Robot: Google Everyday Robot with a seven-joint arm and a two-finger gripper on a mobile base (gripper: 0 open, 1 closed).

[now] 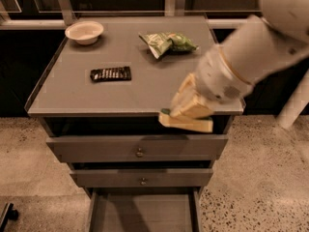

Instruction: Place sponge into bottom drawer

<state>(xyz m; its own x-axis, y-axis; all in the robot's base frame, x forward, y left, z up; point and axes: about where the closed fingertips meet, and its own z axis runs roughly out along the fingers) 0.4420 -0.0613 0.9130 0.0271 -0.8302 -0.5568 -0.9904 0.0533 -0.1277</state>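
Claw (pixel 189 102) at the front right edge of the surface (pixel 145 93), clamped down on the sponge (pixel 187 123). Sponge hangs just past the front lip, higher than the top drawer front (pixel 96 149). Long axis runs left-right, right end slightly lower; yellow foam faces the camera, green layer shows at the left end. Bottom drawer (pixel 145 214) pulled out directly below, grey floor showing. Bowl (pixel 84 32), snack bag (pixel 166 41) and black bar (pixel 111 74) sit on the surface.
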